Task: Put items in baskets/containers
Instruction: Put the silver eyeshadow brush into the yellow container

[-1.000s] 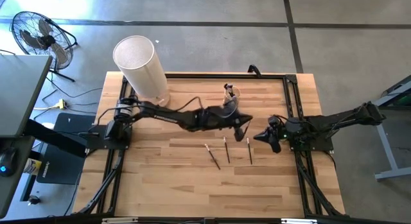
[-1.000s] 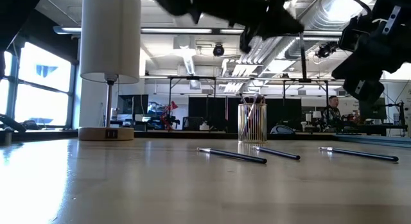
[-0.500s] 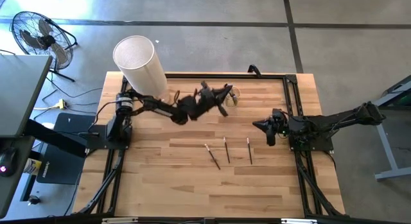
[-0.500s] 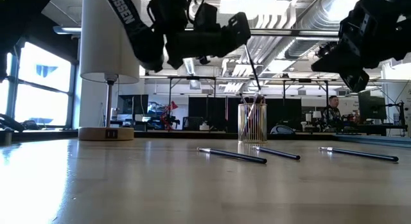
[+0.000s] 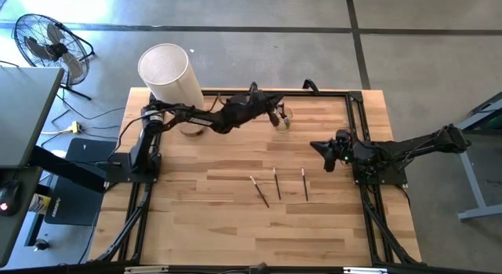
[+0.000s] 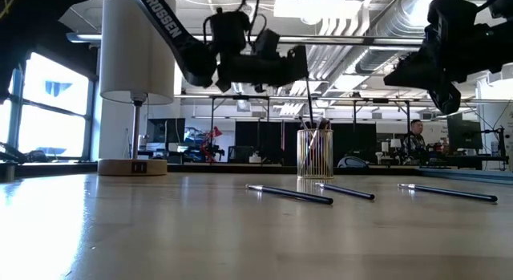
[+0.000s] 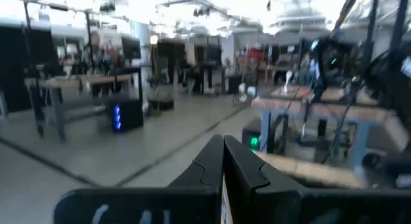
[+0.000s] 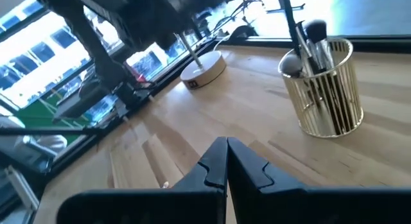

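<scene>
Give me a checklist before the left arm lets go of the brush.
1. Left gripper over the gold wire cup: ok in the high view.
2. Held brush gripped: ok, fingers shut on it; it hangs near upright.
3. Brush tip inside the rim: cannot tell.
4. Cup upright: ok, with other brushes in it.
5. Right gripper out of the way: ok, shut, empty, hovering off to the cup's side.
6. Three loose brushes reachable next: ok, lying apart on the table.
</scene>
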Available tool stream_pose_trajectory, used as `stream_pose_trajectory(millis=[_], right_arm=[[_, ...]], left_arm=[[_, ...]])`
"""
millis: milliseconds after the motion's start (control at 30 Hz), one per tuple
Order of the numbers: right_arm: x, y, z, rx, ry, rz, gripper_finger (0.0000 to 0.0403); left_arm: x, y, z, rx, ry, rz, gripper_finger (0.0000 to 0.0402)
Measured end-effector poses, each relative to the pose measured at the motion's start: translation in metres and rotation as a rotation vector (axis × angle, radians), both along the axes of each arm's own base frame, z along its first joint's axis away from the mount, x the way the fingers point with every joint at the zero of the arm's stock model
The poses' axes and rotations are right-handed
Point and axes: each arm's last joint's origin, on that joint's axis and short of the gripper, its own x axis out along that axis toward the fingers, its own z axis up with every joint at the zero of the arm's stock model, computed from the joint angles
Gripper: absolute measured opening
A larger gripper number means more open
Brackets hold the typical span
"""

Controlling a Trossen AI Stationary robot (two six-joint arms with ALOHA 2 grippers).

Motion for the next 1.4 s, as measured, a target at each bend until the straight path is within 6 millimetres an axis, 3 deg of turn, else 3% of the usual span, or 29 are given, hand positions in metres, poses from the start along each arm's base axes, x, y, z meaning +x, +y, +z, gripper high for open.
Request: stream_pose_trajectory(millis=[100,333,633,733,833,1033,1167,1267,1400], right_arm=[[0.000,-0.001,0.001,-0.003,-0.010,-0.022,0.0000],[-0.001,-0.002,0.002,-0.013,-0.020,-0.088,0.0000],[0.000,-0.002,0.002,0.021,-0.040,-0.079,0.0000],[0.000,-0.001,0.002,0.027,-0.037,-0.048,0.0000],[0.001,0.000,0.002,0.018,-0.027,0.003,0.0001],[0.001,0.002,0.002,0.010,-0.021,0.061,0.0003],[0.002,0.005,0.002,0.033,-0.017,0.177,0.0001],[0.002,0.007,0.002,0.026,-0.007,0.257,0.0001],[0.002,0.008,0.003,0.096,-0.032,0.261,0.0004]], left_arm=[[0.003,0.005,-0.019,-0.025,0.075,-0.001,0.0001],[0.008,0.005,-0.043,-0.070,0.153,-0.045,0.0022],[0.011,0.002,-0.044,-0.197,0.143,-0.175,0.0127],[0.018,-0.004,-0.031,-0.182,0.115,-0.212,0.0158],[0.027,-0.022,0.001,-0.181,0.115,-0.249,0.0167],[0.040,-0.072,0.059,-0.285,0.436,-0.125,0.0145],[0.034,-0.100,0.090,-0.410,0.613,-0.029,0.0116],[0.024,-0.116,0.097,-0.480,0.712,-0.005,0.0089],[0.019,-0.141,0.080,-0.539,0.839,-0.076,0.0036]])
